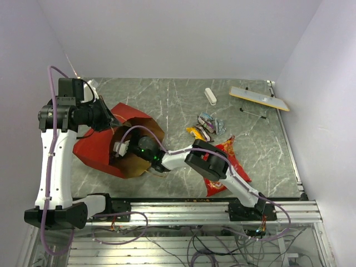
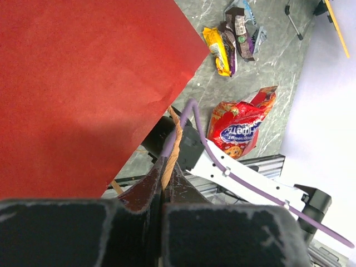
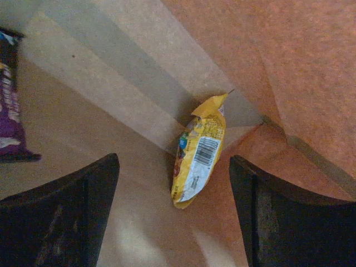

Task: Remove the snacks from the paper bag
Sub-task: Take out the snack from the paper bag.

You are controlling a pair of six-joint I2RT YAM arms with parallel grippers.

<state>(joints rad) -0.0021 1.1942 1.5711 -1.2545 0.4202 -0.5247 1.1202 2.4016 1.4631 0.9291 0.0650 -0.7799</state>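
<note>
The paper bag (image 1: pixel 94 149) lies on its side, red outside, its brown mouth (image 1: pixel 139 161) facing right. My left gripper (image 1: pixel 109 123) is shut on the bag's tan twisted handle (image 2: pixel 173 146), beside the red wall (image 2: pixel 83 83). My right gripper (image 1: pixel 125 149) is inside the bag, open and empty. In the right wrist view a yellow candy packet (image 3: pixel 199 153) lies between its fingers (image 3: pixel 67 211) on the brown floor, and a purple bar (image 3: pixel 8 111) lies at the left edge. The red chip bag (image 1: pixel 222 167) and several candy bars (image 1: pixel 206 128) lie on the table outside.
A small white block (image 1: pixel 209 95) and a grey strip with a yellow edge (image 1: pixel 258 98) lie at the back right, with a thin black rod (image 1: pixel 253 114) next to them. The right arm (image 2: pixel 233 172) crosses in front of the bag mouth. The chip bag also shows in the left wrist view (image 2: pixel 239 128).
</note>
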